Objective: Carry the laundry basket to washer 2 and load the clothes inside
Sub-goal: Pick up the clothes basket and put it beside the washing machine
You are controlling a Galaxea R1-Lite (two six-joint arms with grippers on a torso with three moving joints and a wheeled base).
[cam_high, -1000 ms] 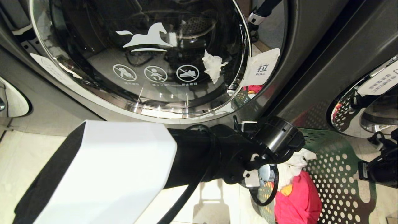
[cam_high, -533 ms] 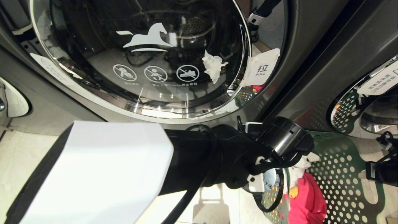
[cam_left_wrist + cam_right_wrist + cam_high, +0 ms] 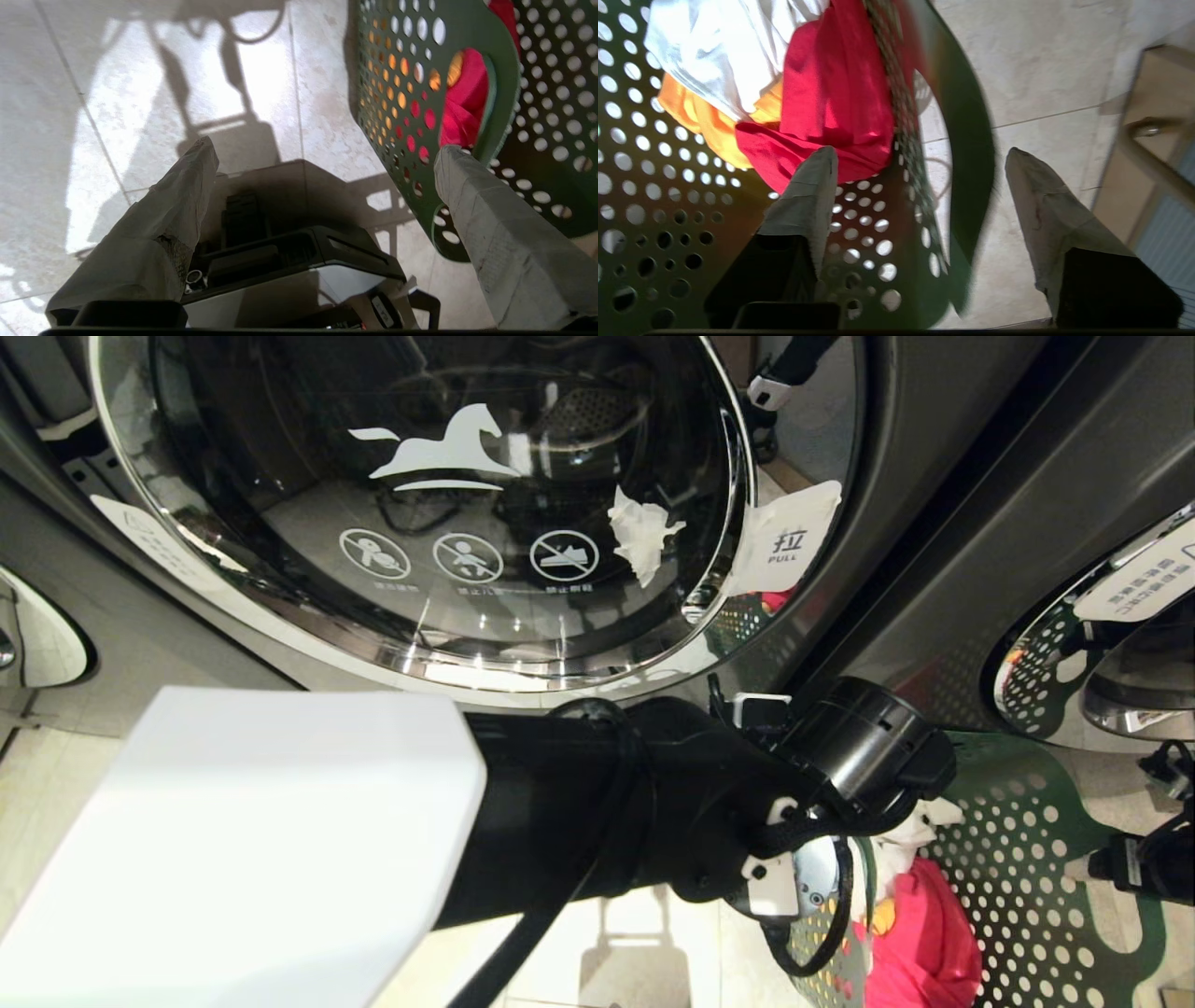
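Observation:
The dark green laundry basket [image 3: 1027,859] stands on the tiled floor at the lower right, below a dark grey washer with a horse logo on its closed glass door [image 3: 448,504]; no numeral shows. The clothes lie in the basket: red [image 3: 831,93], white [image 3: 728,51] and orange [image 3: 700,121]. My left gripper [image 3: 322,154] is open beside the basket's wall [image 3: 397,56], with one fingertip [image 3: 451,158] at the oval handle cut-out. My right gripper [image 3: 920,158] is open astride the opposite rim, one finger inside the basket [image 3: 668,210] and one outside. Neither holds anything.
A white PULL tag [image 3: 784,546] hangs at the door's right edge. Another washer's chrome door [image 3: 1092,653] shows at the far right. My left arm [image 3: 280,840] crosses the lower head view. My own base [image 3: 289,261] sits on the floor under the left gripper.
The left wrist has risen slightly over the basket's near edge. The right arm has drawn back toward the right edge. The basket has shifted a little to the right.

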